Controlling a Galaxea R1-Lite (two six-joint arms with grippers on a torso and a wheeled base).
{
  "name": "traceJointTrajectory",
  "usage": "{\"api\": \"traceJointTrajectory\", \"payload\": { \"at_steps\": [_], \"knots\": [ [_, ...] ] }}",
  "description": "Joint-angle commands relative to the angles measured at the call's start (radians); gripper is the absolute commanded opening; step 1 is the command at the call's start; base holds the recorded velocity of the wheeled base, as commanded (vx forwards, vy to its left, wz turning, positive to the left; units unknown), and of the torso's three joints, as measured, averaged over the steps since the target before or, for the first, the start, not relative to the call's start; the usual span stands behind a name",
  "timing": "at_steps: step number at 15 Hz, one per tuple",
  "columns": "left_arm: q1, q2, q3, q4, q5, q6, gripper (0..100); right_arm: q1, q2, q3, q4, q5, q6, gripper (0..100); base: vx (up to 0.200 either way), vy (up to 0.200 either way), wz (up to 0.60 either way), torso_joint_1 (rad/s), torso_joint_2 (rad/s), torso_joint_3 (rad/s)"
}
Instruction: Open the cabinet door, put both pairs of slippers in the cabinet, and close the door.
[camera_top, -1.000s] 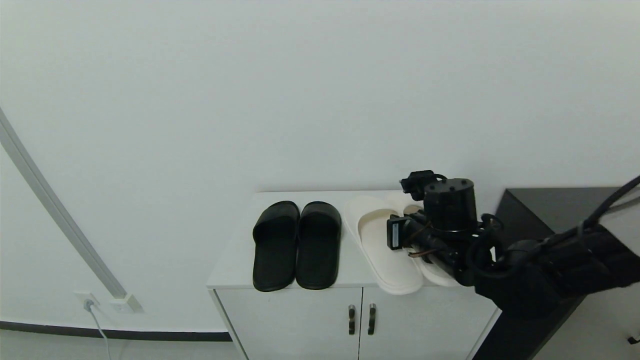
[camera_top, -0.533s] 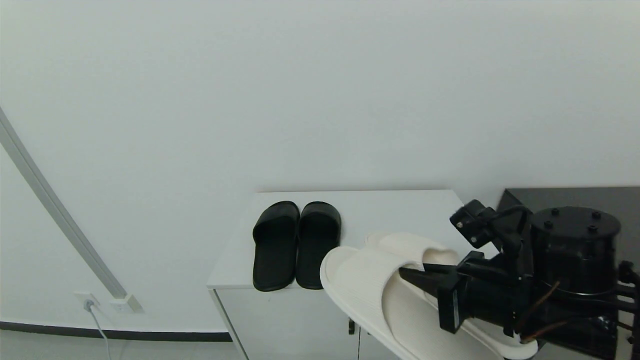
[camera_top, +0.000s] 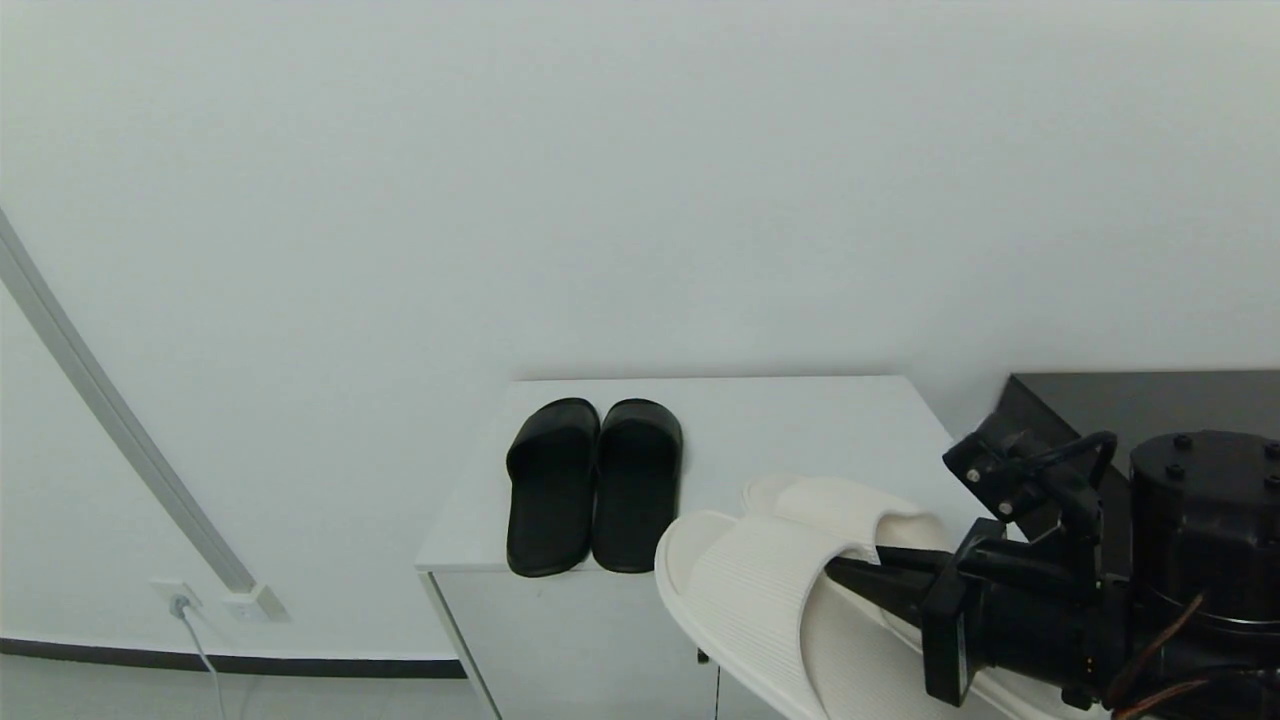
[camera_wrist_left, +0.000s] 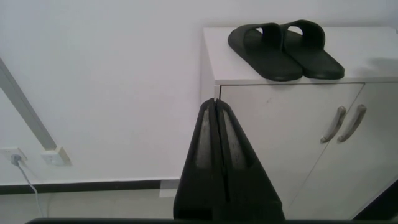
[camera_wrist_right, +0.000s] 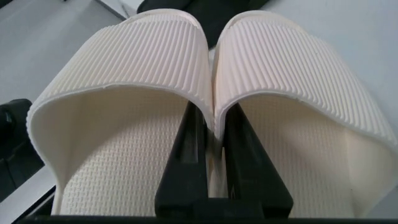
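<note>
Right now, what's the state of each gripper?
Left gripper: shut, holding nothing.
Right gripper: shut on the white slippers, both pinched together.

White cabinet (camera_top: 800, 430), doors shut; black slippers (camera_top: 596, 490) side by side on top, left half.

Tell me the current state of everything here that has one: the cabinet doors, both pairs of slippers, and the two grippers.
cabinet doors: both closed.
black slippers: side by side on the cabinet top, ungripped.
white slippers: held in the air, pinched together at their inner sides.
right gripper: shut on white slippers, one finger under each strap.
left gripper: shut, empty.
</note>
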Motion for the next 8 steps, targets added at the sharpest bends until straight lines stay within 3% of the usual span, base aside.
{"api": "traceJointTrajectory", "payload": {
  "at_steps": [1,5,8],
  "knots": [
    [0.0,0.001,0.0,-0.001,0.0,-0.001,0,0.001,0.002,0.005,-0.001,0.001,0.0,0,-0.2,0.0,0.0,0.012,0.0,0.002],
    [0.0,0.001,0.0,-0.001,0.0,-0.001,0,-0.001,0.011,0.022,-0.005,-0.001,-0.028,0,-0.2,0.0,0.0,-0.004,0.0,0.002],
    [0.0,0.001,0.0,-0.001,0.0,-0.001,0,-0.001,0.01,0.029,-0.005,0.001,-0.043,0,0.0,0.0,0.0,0.0,0.0,0.0]
  ]
}}
